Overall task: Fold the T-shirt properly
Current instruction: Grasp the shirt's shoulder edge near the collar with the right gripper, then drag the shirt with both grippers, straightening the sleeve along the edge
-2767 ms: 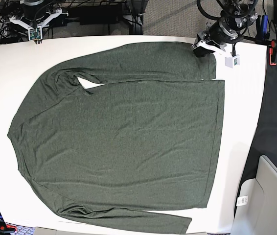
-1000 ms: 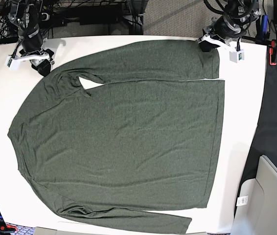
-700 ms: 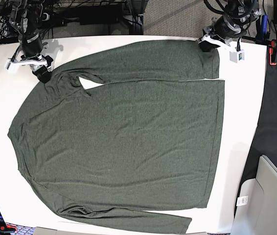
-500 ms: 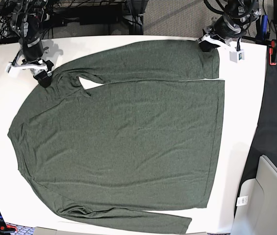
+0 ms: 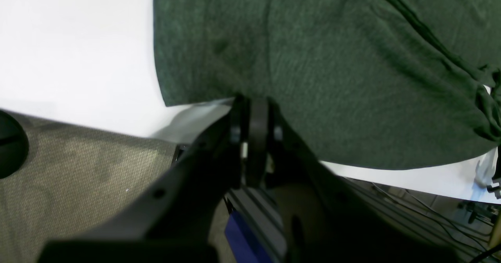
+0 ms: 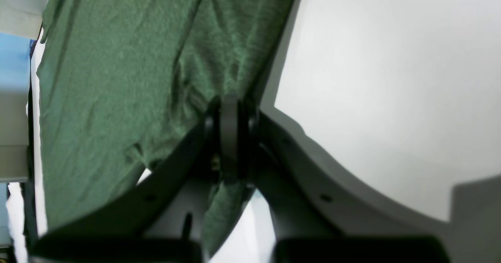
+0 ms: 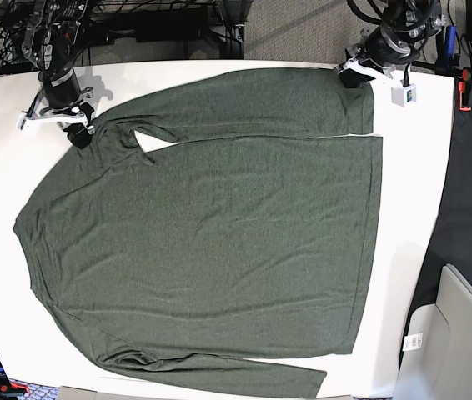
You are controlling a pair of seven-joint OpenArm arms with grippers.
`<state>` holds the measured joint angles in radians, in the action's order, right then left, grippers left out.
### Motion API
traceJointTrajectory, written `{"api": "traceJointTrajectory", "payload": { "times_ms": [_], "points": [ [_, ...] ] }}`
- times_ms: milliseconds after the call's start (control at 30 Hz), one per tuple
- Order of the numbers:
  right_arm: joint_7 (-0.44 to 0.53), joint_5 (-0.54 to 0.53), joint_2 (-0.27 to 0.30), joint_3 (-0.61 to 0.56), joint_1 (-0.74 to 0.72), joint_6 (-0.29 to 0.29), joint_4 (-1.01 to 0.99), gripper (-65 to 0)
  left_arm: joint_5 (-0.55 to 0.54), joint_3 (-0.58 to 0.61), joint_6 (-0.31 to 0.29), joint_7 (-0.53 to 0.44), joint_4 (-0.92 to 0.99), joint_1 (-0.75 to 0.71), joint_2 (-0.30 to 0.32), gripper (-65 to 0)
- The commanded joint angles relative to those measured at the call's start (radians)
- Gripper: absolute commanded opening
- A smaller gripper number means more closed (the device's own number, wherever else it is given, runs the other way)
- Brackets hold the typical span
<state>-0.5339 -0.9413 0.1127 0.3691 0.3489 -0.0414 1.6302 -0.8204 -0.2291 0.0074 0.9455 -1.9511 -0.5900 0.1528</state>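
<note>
We have the T-shirt spread on the white bench, both sets of jaws, left and right, clenched on its far edge. We judge the shirt is still being straightened; next we should let go with the left and pull the cloth straight with the right.

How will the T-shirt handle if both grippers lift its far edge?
The T-shirt will probably hang limp, since its fabric wrinkles softly near the right gripper. It looks thin, so likely light for its spread. The span between that gripper and the left gripper may sag, as nothing stiff shows there.
</note>
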Motion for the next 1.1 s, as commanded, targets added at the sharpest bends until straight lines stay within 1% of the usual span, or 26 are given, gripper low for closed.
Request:
{"api": "traceJointTrajectory", "payload": {
  "times_ms": [0,100,167,300,367,433,500,567,633,733,867,1067],
  "points": [
    [-0.051,-0.008,0.002,0.003,0.034,0.036,0.014,-64.7,-0.009,-0.003,-0.004,-0.001,-0.018,-0.005,0.008,-65.0],
    [-0.051,-0.04,0.005,0.005,0.066,0.036,0.06,-64.7,-0.009,-0.003,-0.004,-0.001,-0.02,-0.006,0.008,-65.0],
    [-0.051,-0.043,0.005,0.026,0.095,0.03,0.091,-64.7,-0.009,-0.003,-0.004,-0.006,-0.021,-0.018,0.008,-65.0],
    [-0.051,-0.06,0.005,0.071,0.16,-0.048,0.149,-64.7,-0.009,-0.006,-0.004,-0.007,-0.023,-0.037,0.009,-65.0],
    [-0.053,-0.08,0.005,0.101,0.197,-0.07,0.184,-64.7,-0.01,-0.037,-0.004,-0.007,-0.023,-0.052,0.014,-65.0],
    [-0.053,-0.094,0.012,0.121,0.227,-0.073,0.216,-64.7,-0.01,-0.062,-0.005,-0.007,-0.026,-0.061,0.014,-65.0],
    [-0.053,-0.101,0.035,0.143,0.263,-0.074,0.258,-64.7,-0.012,-0.097,-0.016,-0.007,-0.029,-0.075,0.014,-65.0],
    [-0.053,-0.115,0.041,0.156,0.292,-0.074,0.288,-64.7,-0.012,-0.129,-0.06,-0.007,-0.029,-0.089,0.014,-65.0],
    [-0.053,-0.135,0.041,0.178,0.324,-0.074,0.318,-64.7,-0.012,-0.163,-0.119,-0.007,-0.029,-0.092,0.014,-65.0],
    [-0.053,-0.158,0.041,0.189,0.361,-0.074,0.351,-64.7,-0.012,-0.217,-0.152,-0.006,-0.031,-0.115,0.014,-65.0],
    [-0.053,-0.184,0.041,0.189,0.401,-0.076,0.374,-64.7,-0.012,-0.244,-0.152,-0.006,-0.031,-0.118,0.014,-65.0],
    [-0.053,-0.2,0.04,0.184,0.401,-0.076,0.381,-64.7,-0.015,-0.238,-0.154,0.0,-0.031,-0.118,0.011,-65.0]
  ]
}}
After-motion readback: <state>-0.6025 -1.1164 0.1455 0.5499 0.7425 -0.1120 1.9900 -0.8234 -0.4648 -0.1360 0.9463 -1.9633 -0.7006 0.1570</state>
